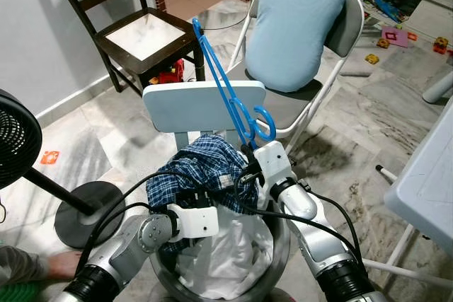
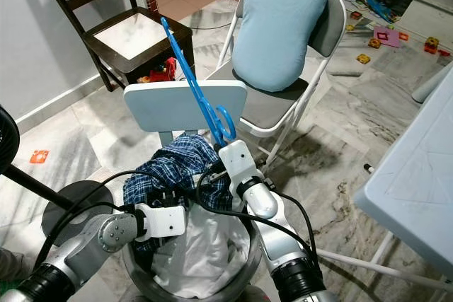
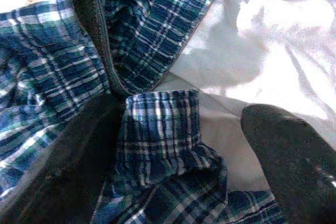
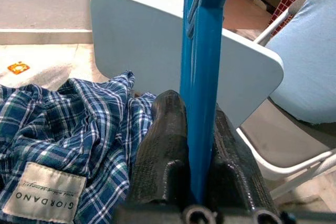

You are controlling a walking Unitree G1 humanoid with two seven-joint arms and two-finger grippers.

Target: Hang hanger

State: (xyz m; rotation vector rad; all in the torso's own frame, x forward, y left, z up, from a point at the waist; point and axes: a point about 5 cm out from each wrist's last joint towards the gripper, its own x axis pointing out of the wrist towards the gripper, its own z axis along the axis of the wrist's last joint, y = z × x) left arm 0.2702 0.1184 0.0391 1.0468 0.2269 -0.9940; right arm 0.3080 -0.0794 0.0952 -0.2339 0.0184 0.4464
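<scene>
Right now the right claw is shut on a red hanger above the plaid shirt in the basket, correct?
Not quite: the hanger is blue, as the right wrist view shows. The right claw is shut on it, above the plaid shirt in the basket.

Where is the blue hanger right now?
The blue hanger is clamped in the right gripper, slanting up across the pale chair back, above the plaid shirt.

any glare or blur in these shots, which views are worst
Left wrist view: white cloth blown out by glare, plaid shirt soft at close range. Right wrist view: blue hanger and right end effector slightly blurred. Eye views: sharp, evenly lit.
</scene>
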